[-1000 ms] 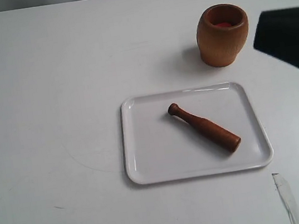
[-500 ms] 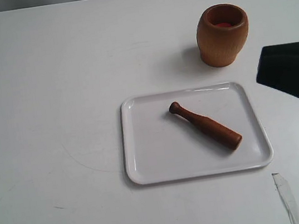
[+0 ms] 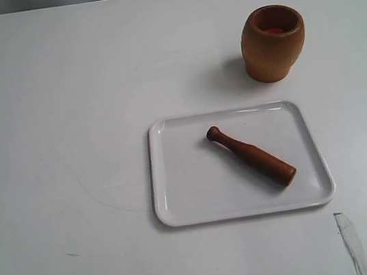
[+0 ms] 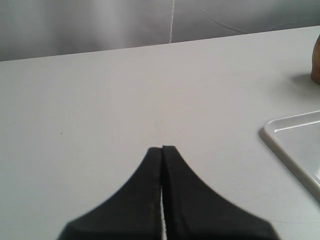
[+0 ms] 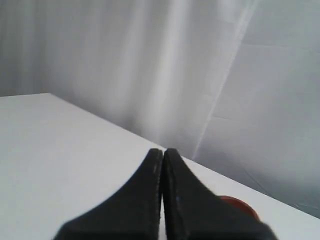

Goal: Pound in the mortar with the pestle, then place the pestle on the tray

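Note:
The dark reddish-brown pestle (image 3: 251, 156) lies slantwise on the white tray (image 3: 173, 205), knobbed end toward the back left. The light brown mortar (image 3: 273, 42) stands upright behind the tray at the back right, and its reddish inside shows. Neither arm appears in the exterior view. My left gripper (image 4: 162, 148) is shut with nothing in it, above bare table, with the tray's corner (image 4: 295, 145) and a sliver of the mortar (image 4: 316, 60) off to one side. My right gripper (image 5: 163, 151) is also shut and empty, and the mortar's red rim (image 5: 240, 206) peeks out behind one finger.
The white table (image 3: 64, 127) spreads wide to the left of the tray. A strip of clear tape (image 3: 351, 240) lies near the front right edge. A pale curtain (image 5: 175, 65) hangs beyond the table's far edge.
The dark shape of the right arm at the exterior view's right edge slid downward, then left the view altogether. Pestle, tray and mortar stayed in place.

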Robot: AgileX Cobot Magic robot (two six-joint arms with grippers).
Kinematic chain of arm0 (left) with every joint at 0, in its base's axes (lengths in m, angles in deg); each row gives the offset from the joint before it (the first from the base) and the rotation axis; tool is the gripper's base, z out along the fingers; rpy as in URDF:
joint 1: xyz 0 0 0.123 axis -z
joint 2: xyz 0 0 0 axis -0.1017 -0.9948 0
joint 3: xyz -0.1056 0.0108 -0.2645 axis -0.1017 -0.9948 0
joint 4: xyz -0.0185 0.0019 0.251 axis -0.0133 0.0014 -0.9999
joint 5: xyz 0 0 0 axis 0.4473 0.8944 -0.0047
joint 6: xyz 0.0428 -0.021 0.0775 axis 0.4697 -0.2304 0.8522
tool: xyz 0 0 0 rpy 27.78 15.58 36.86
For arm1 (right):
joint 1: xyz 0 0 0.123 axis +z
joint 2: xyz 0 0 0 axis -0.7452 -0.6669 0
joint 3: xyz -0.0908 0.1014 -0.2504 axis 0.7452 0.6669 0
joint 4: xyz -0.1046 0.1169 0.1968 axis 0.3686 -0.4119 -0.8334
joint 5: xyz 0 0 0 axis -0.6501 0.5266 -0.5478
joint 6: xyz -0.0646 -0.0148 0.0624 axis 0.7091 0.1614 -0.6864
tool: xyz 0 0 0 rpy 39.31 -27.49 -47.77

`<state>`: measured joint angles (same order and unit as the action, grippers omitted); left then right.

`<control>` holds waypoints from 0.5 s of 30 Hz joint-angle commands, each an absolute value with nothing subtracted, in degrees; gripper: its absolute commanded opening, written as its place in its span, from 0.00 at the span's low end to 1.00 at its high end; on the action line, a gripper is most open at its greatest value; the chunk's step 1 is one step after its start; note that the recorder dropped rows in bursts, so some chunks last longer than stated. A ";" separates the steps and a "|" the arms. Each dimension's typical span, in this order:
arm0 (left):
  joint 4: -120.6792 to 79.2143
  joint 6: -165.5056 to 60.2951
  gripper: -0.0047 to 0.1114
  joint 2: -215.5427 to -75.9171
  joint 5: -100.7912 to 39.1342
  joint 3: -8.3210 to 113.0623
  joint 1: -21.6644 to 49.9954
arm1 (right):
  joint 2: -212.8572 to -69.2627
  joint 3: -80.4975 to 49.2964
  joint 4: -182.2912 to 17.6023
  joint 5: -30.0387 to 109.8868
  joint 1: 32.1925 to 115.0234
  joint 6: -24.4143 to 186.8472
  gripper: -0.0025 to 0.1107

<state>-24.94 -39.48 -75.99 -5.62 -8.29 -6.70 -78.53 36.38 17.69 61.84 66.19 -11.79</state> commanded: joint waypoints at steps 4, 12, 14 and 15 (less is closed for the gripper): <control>-24.52 -39.95 0.04 -75.92 -5.80 -8.32 -6.25 | -70.79 44.90 16.21 50.62 61.35 -14.41 0.02; -24.52 -39.95 0.04 -75.92 -5.80 -8.32 -6.25 | -69.26 47.80 13.49 46.36 57.84 -14.41 0.02; -24.52 -39.95 0.04 -75.92 -5.80 -8.32 -6.25 | -69.26 47.80 10.14 46.36 57.84 -14.41 0.02; -24.52 -39.95 0.04 -75.92 -5.80 -8.32 -6.25 | -69.26 47.80 7.95 46.36 57.84 -14.41 0.02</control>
<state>-24.94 -39.48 -75.99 -5.62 -8.29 -6.70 -69.61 47.59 12.44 47.25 58.21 -14.07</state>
